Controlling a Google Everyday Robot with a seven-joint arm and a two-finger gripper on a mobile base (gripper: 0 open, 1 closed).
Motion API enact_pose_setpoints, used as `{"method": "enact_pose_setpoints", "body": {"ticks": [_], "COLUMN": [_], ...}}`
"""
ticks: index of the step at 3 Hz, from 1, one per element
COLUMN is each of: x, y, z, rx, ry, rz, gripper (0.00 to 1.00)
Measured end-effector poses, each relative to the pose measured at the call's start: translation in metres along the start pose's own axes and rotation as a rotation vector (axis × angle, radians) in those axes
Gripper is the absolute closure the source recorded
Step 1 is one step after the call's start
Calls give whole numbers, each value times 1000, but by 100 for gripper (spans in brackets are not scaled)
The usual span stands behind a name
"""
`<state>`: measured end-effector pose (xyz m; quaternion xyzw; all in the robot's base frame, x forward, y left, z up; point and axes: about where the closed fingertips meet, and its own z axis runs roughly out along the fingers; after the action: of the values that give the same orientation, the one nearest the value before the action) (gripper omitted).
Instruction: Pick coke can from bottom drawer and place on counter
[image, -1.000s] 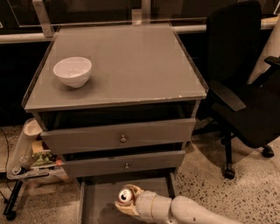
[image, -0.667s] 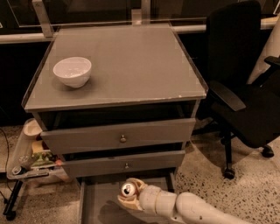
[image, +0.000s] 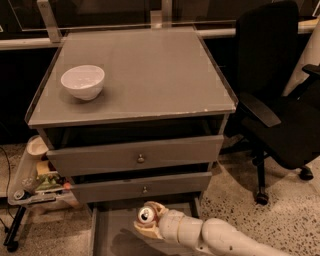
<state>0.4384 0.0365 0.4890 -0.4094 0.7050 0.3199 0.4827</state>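
The coke can (image: 146, 215) shows its silver top and pull tab, with a red-orange side just visible. My gripper (image: 148, 220) is shut on the can and holds it above the open bottom drawer (image: 112, 232), just in front of the middle drawer's face. My white arm (image: 215, 237) reaches in from the lower right. The counter (image: 145, 70) is the flat grey top of the cabinet, higher up and behind the can.
A white bowl (image: 83, 81) sits on the counter's left side. Two upper drawers with knobs (image: 141, 159) stand slightly open. A black office chair (image: 280, 100) stands to the right. A cluttered cart (image: 35, 180) stands at the left.
My gripper has lifted the coke can up out of the bottom drawer and slightly forward, toward the middle drawer's front. The bowl and drawers have not moved.
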Motion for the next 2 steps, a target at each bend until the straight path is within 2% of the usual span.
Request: {"method": "enact_pose_setpoints", "body": {"ticks": [2], "x": [-69], "y": [-6], "z": [-29], "rx": [15], "ry": [-54], "rz": [-25], "gripper": [100]}}
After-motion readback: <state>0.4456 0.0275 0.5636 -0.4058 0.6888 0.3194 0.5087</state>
